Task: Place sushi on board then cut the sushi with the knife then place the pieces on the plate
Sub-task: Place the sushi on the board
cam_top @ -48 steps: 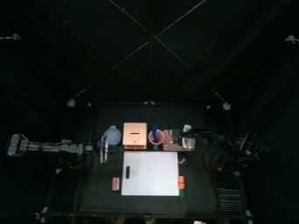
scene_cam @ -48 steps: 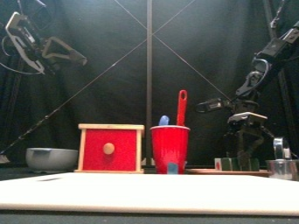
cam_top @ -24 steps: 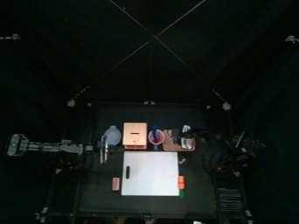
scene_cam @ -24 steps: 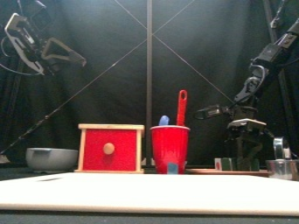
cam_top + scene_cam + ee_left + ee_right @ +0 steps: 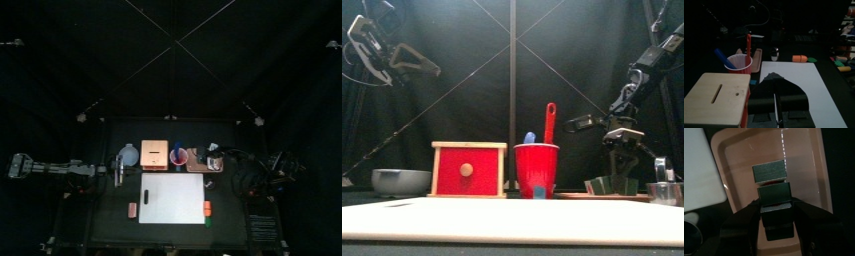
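— Where is the sushi roll (image 5: 775, 193)?
— On the pink tray (image 5: 731, 173), just behind the board (image 5: 174, 198) on the right side, not on the board itself. It lies as four dark green blocks in a row (a thin gap shows between the far one and the next one).
— And the right gripper (image 5: 777, 204)?
— It is down over the nearest block, its jaws tight against the block's two sides, pinching it. They cover its lower part, so I cannot tell whether it rests on the tray or hangs just above it.
— The knives?
— Upright in the red cup (image 5: 536, 165). Only the top of the red knife (image 5: 549, 120) and a bit of the blue knife (image 5: 529, 137) show; the rest is hidden inside.
— Anything else?
— A wooden box (image 5: 469, 170) stands left of the cup, and a bowl (image 5: 400, 181) left of that. A metal cutter (image 5: 664, 192) is cut off at the front view's right edge. The left gripper (image 5: 773, 80) hangs high on the left, jaws pressed together, holding nothing.
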Robot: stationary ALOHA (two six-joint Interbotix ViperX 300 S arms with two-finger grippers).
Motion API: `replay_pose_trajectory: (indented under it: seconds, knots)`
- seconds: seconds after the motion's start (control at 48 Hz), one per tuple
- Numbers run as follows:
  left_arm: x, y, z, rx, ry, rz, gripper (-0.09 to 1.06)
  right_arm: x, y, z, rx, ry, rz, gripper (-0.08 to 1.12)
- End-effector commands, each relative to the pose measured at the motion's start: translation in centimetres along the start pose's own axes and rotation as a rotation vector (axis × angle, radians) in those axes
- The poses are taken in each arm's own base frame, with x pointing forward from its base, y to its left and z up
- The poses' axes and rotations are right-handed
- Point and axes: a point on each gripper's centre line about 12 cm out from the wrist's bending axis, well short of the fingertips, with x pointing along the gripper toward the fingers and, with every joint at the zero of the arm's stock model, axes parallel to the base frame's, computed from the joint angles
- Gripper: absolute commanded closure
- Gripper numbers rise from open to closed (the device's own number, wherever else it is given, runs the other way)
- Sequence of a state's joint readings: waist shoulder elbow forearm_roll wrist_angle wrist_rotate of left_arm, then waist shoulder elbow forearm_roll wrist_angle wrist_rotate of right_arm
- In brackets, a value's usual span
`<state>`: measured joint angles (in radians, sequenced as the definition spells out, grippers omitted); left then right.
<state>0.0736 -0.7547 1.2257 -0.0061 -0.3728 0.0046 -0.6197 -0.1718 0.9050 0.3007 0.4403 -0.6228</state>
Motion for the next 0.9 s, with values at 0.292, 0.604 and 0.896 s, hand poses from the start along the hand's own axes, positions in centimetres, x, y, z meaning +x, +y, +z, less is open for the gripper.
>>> replay_pose_trajectory:
  seconds: [0.292,0.604,0.896]
  knots:
    - [0.2,0.0,0.5,-0.002,-0.014,0.002,0.99,-5.7,1.6,1.7,0.175,-0.215,0.006,0.52]
    - [0.2,0.0,0.5,-0.002,-0.014,0.002,0.99,-7.1,5.6,1.7,0.327,-0.281,0.085,0.52]
    - [0.1,0.1,0.4,-0.016,-0.012,0.009,0.99,-7.2,8.8,1.7,0.481,-0.248,0.138,0.52]
